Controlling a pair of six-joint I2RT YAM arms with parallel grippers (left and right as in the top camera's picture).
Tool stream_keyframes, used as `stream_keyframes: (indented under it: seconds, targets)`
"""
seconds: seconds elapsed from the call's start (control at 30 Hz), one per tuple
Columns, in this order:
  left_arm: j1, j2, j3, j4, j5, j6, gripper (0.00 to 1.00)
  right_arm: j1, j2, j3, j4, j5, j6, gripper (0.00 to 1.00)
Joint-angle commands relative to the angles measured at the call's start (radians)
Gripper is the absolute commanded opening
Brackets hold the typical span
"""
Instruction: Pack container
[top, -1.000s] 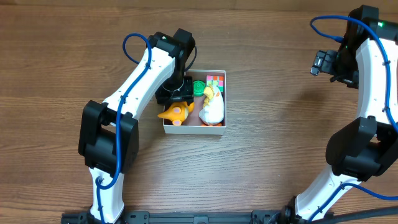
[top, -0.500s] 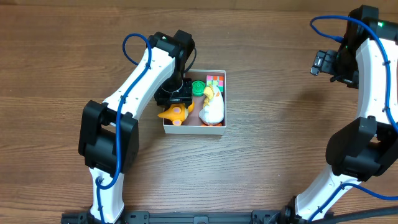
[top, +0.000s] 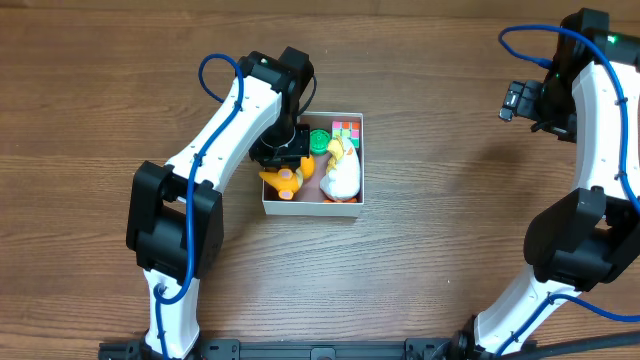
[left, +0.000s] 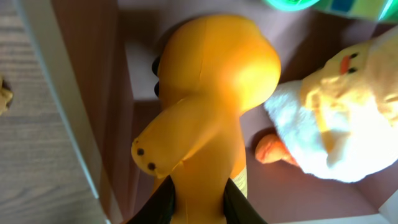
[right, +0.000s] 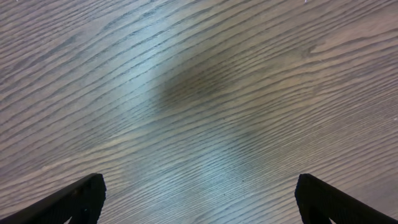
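Note:
The container (top: 310, 209) is a shallow white-walled square box in the middle of the table. Inside it, along the left wall, lies an orange plush toy (top: 283, 180). My left gripper (top: 287, 158) reaches into the box from above and is shut on that toy. In the left wrist view the orange toy (left: 211, 93) fills the middle, and both dark fingers (left: 163, 200) press its narrow end. A white and yellow duck toy (top: 340, 176) lies in the box's right half, a green round piece (top: 320, 140) and a coloured cube (top: 346, 129) at the back. My right gripper (top: 522, 101) hangs open far right.
The box's white left wall (left: 56, 106) and pinkish-brown floor (left: 305, 190) show in the left wrist view, with the duck toy (left: 336, 118) close beside the orange one. The right gripper (right: 199, 200) sees only bare wooden table (right: 205, 93).
The left gripper's fingers have closed onto the orange toy. The toy has shifted a little but still lies along the left wall of the box. The right arm has not moved.

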Motion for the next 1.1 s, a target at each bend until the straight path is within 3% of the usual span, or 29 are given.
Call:
stream_keyframes:
  seconds: [0.0, 0.6, 1.07]
  targets:
    - [-0.001, 0.005, -0.006, 0.017, 0.015, 0.023, 0.22, 0.003, 0.002, -0.001, 0.003, -0.001, 0.003, 1.00]
    - [0.006, 0.005, 0.066, 0.013, -0.021, 0.023, 0.16, 0.003, 0.002, -0.001, 0.003, -0.001, 0.003, 1.00]
    - [0.006, 0.005, 0.191, 0.006, -0.155, -0.013, 0.15, 0.003, 0.002, -0.001, 0.003, -0.001, 0.003, 1.00]
